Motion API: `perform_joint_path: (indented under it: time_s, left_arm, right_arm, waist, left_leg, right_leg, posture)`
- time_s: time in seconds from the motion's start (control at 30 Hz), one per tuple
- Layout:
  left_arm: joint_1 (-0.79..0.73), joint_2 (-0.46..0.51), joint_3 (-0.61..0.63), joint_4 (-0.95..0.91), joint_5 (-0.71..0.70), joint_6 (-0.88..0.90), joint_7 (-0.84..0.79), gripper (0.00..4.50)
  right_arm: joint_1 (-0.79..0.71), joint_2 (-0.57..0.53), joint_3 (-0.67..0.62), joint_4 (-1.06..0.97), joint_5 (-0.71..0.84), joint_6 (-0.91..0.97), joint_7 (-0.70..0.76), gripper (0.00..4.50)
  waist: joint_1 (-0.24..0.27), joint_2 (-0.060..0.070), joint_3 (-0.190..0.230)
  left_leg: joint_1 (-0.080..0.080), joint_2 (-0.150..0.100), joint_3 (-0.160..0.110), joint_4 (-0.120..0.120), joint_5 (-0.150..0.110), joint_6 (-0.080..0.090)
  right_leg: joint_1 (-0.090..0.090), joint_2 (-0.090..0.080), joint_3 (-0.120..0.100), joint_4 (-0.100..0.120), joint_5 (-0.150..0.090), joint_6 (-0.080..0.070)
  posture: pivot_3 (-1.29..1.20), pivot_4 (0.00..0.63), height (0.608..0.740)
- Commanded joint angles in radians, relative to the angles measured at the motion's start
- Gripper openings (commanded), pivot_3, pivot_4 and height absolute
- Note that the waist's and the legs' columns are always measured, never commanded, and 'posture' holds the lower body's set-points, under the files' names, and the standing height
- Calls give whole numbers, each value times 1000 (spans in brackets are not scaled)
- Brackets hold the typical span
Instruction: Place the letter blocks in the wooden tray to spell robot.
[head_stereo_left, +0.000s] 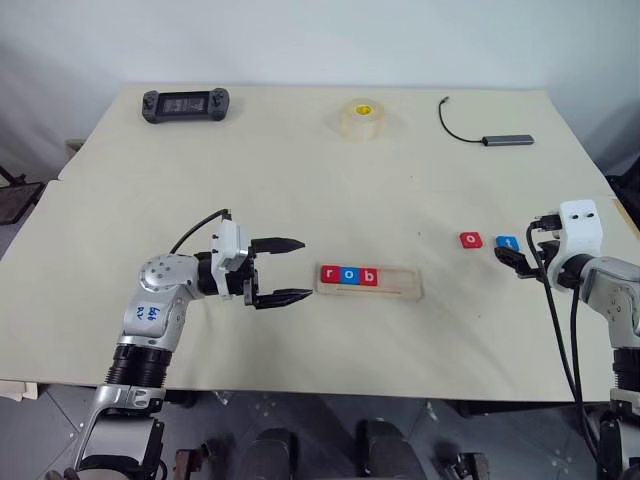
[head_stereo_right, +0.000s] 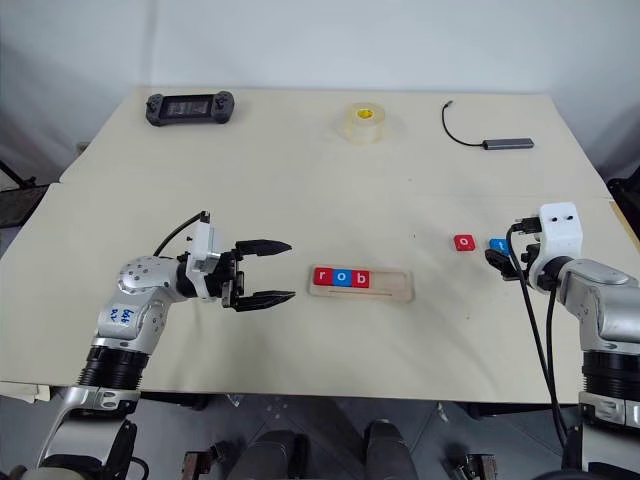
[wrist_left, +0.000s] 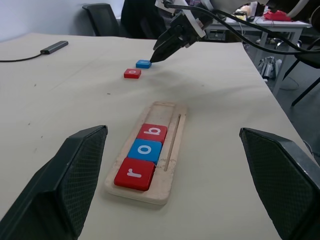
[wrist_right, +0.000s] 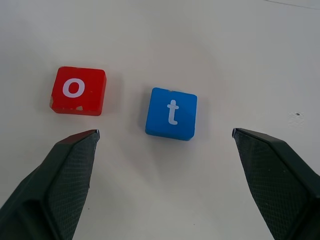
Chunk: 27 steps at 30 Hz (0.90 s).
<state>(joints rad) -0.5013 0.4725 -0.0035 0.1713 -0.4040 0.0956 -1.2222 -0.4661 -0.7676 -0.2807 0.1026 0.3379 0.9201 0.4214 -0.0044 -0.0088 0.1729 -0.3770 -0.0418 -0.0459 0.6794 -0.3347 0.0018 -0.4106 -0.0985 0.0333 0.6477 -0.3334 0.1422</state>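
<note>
- The red o block (wrist_right: 78, 90) and blue t block (wrist_right: 171, 113) are lying flat on the table (head_stereo_left: 300, 180), just apart from each other, well to the right of the wooden tray (head_stereo_left: 395, 283), which is already holding r, o, b at its left end.
- They are looking small, rigid and light (probably smooth-faced); pinching across opposite side edges seems best.
- The right gripper (wrist_right: 165, 137) is hovering over the t, jaws wide, holding nothing.
- The left gripper (head_stereo_left: 283, 270) is waiting beside the tray, equally wide and empty.

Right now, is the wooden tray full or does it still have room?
It still has room. The wooden tray holds three blocks, r, o and b, at its left end; the rest of the slot is bare.
</note>
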Motion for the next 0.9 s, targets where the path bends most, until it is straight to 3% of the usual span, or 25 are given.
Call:
perform_joint_path:
  time_s: [0.03,0.23,0.53,0.63,0.9]
  left_arm:
    - [6,7,15,-37,-20,1,7,4500]
    - [-6,2,12,-23,-18,-6,8,4500]
    - [-4,-5,12,-28,-17,-8,17,4500]
    - [5,-2,16,-40,-18,-5,25,4500]
    - [15,3,18,-50,-22,-3,34,4500]
  right_arm:
    - [-27,2,-19,-51,16,13,4,4465]
    - [-93,53,45,-37,-7,2,-9,4465]
    - [-193,132,139,169,-108,-112,-56,4465]
    - [-197,155,146,187,-124,-106,-72,3843]
    - [-187,190,135,143,-106,-78,-66,1458]
  waist:
    - [0,0,0]
    - [-1,0,0]
    - [1,0,0]
    - [-2,0,0]
    - [-3,0,0]
  left_leg:
    - [0,0,0,0,0,0]
    - [0,1,0,0,0,0]
    - [-1,-1,-1,0,0,0]
    - [-2,-1,0,0,0,0]
    - [-1,0,-1,0,0,0]
  right_leg:
    - [0,0,0,0,0,0]
    - [0,0,0,0,0,0]
    - [-1,0,-1,-1,0,0]
    - [-1,0,-1,-1,0,0]
    - [-1,0,-1,-1,0,0]
  posture:
    - [0,150,740]
    - [0,150,740]
    - [0,150,740]
    - [0,150,740]
    - [0,150,740]
